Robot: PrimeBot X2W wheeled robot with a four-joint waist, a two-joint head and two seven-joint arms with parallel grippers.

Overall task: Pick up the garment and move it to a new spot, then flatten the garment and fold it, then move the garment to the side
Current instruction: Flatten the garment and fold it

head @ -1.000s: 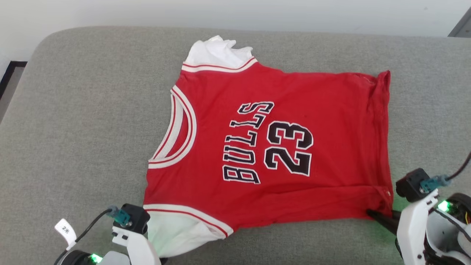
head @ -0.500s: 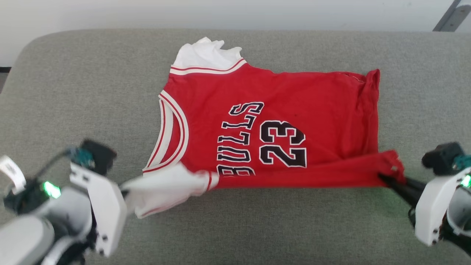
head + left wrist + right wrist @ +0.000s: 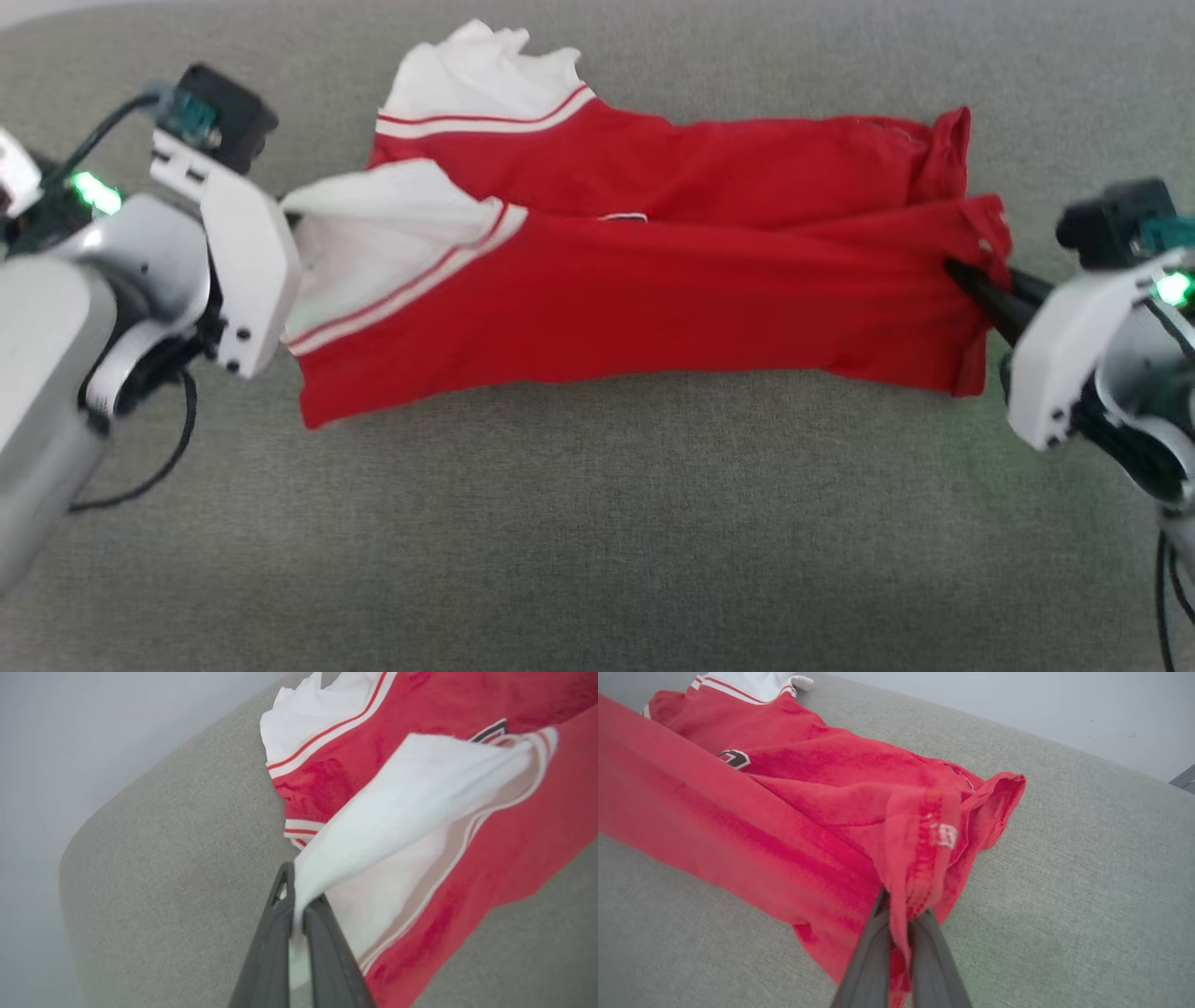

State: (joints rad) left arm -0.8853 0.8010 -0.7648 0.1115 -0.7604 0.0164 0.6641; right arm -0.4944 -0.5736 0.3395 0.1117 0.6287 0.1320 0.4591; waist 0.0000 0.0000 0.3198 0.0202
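Left gripper (image 3: pixel 299 903) and right gripper (image 3: pixel 901 907) each clenched the garment (image 3: pixel 653 308) stretched between them; the fold looked half-laid, side move undone.

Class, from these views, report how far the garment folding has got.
Done: the garment is laid out on the grey cushion. In hand: left gripper and right gripper, fingers shut on its near edge, hold that edge over the far half, mid-fold. Left: finishing the fold, moving it aside.

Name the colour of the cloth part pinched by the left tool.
White sleeve of the garment; clearest in the left wrist view.
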